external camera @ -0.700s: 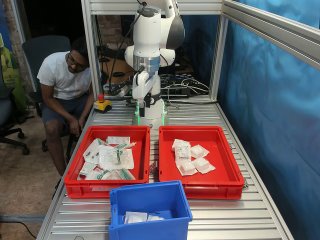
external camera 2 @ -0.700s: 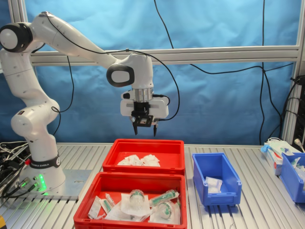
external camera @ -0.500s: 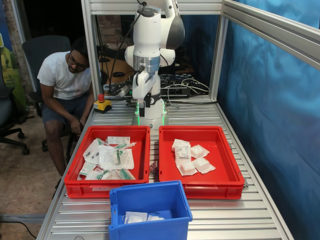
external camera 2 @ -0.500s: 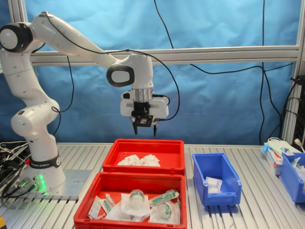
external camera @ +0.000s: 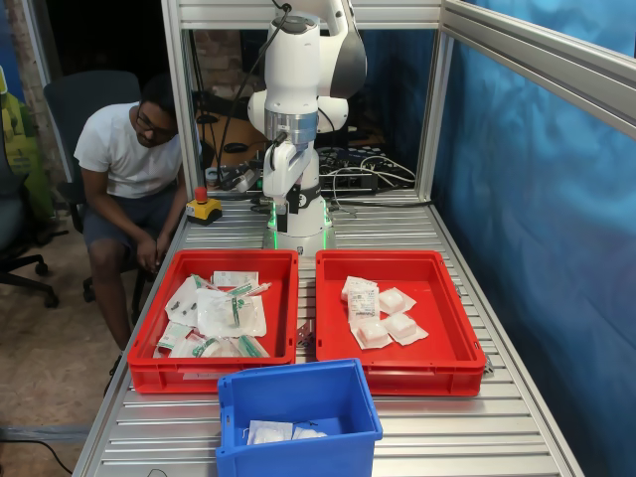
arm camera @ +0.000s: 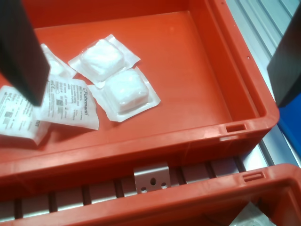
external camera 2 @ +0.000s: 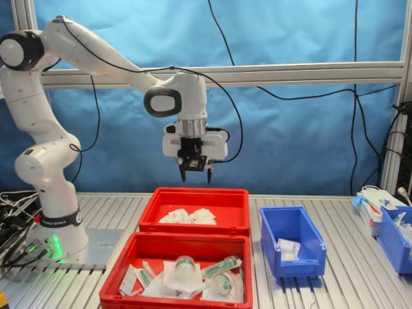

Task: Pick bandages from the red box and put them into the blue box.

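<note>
The white arm's black pincer (external camera 2: 195, 175) hangs in the air above the shallow red plastic box (external camera 2: 193, 222), its two fingers (arm camera: 21, 52) spread apart with nothing between them. In the wrist view the dark fingers frame the box floor from either side. On that floor lie the bandages (arm camera: 120, 92), small white puffy squares in clear wrap: two sit touching each other near the middle, and beside them lie flatter white packets with printed labels (arm camera: 63, 103), partly hidden by one finger. In the first exterior view the bandages (external camera: 376, 314) cluster toward the first exterior view's left half of the red box (external camera: 452, 338). A second red tray (external camera: 159, 370) of green-marked packets stands just beside it on the ribbed metal worktop (external camera: 467, 427). The deep blue plastic box (external camera: 298, 407) stands near both trays and has a few white packets at its bottom. A seated man in a white shirt (external camera: 124, 169) is beyond the worktop.
</note>
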